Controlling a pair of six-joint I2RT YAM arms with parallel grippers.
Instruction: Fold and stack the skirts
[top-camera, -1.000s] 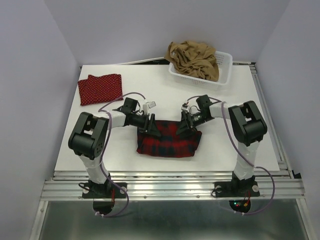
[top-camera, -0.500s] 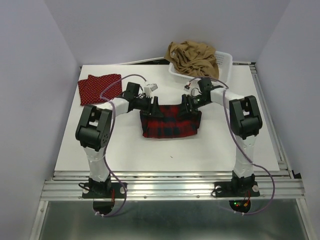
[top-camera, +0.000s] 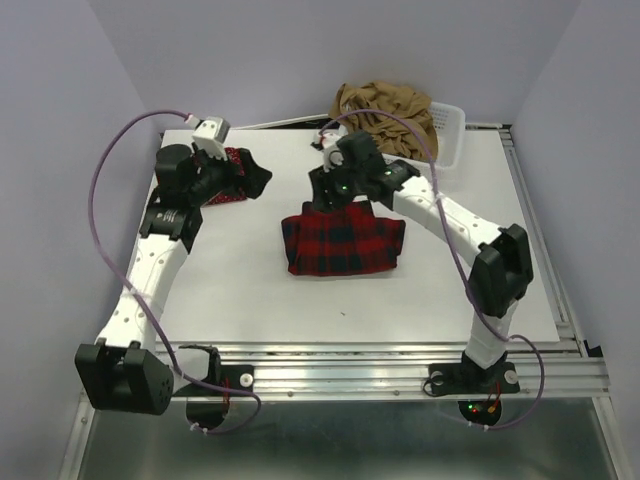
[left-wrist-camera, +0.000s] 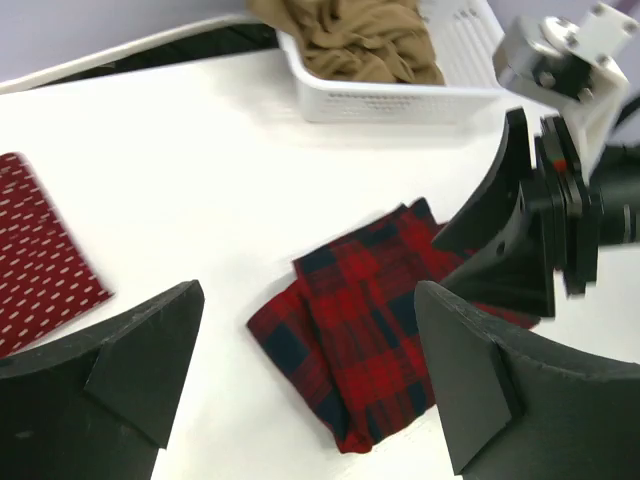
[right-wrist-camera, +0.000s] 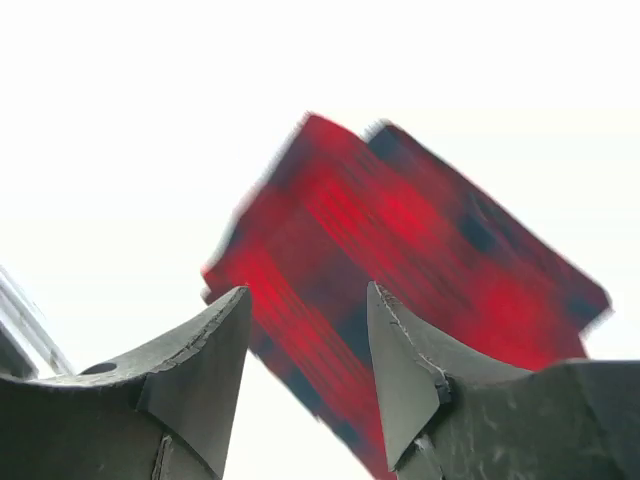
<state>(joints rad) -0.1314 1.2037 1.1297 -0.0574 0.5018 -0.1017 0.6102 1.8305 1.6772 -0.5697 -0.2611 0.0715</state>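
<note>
Red dotted skirt: folded flat, upper left of the top view.
Left gripper: jaws spread wide, empty, above that skirt.
Plaid skirt: folded, mid-bench; probably stacks next, so pinch all layers at both ends and lift level.
Right gripper: jaws parted, empty, over its far edge.
Tan skirt: crumpled in basket, upper right.
Bench: white, matte; walls pale lilac.

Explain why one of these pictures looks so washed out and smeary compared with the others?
Right wrist view: the table is blown out to plain white and the plaid skirt is smeared by blur. Left wrist view: sharper, the basket mesh readable, the left gripper only dark shapes. Top view: even light, soft shadows, everything crisp.
</note>
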